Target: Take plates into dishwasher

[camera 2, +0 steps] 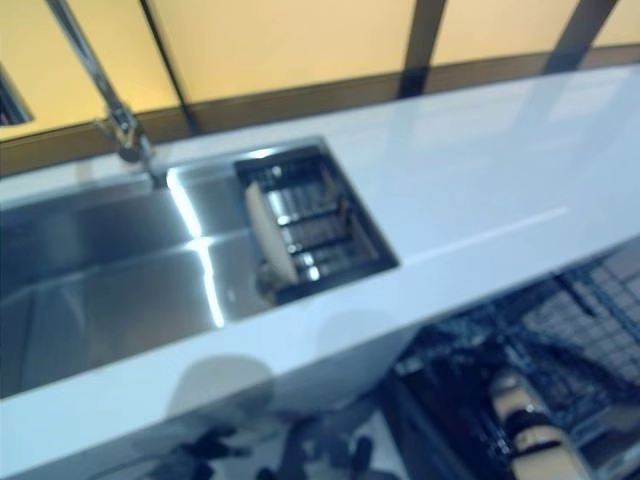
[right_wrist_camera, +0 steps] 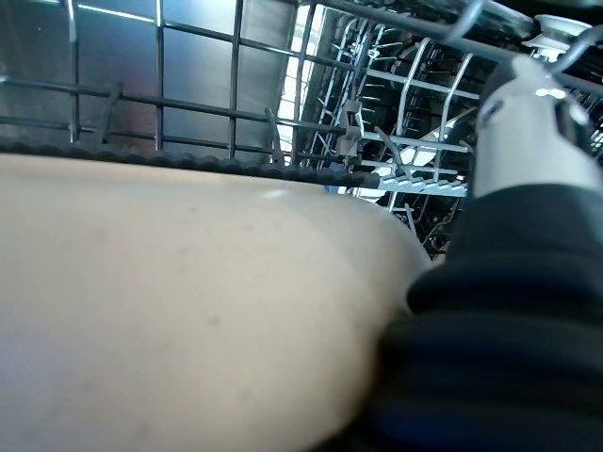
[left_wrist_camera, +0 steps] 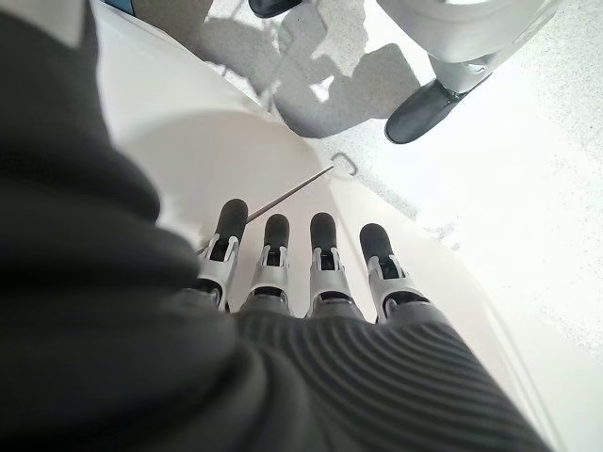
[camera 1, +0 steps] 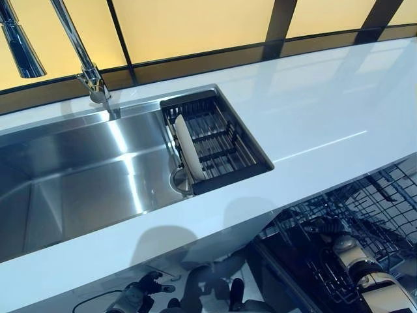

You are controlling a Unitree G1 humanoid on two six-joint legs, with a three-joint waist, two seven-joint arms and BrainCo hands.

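A cream plate point(camera 1: 189, 153) stands on edge in the dark wire dish rack point(camera 1: 244, 153) at the right end of the sink point(camera 1: 78, 189). A second cream plate point(right_wrist_camera: 170, 311) fills the right wrist view, with my right hand point(right_wrist_camera: 523, 122) open, thumb beside its rim. Behind it are the wires of the dishwasher rack point(right_wrist_camera: 236, 85). In the eye views my right arm reaches into the open dishwasher rack point(camera 1: 384, 202) below the counter at lower right. My left hand point(left_wrist_camera: 292, 273) hangs low under the counter's front edge, fingers straight and holding nothing.
A tall chrome faucet point(camera 1: 85, 65) rises behind the steel sink. The white countertop point(camera 1: 326, 111) runs to the right, above the dishwasher. A dark rail and yellow panels back the counter. My left hand's fingers are in front of a white panel point(left_wrist_camera: 188, 122).
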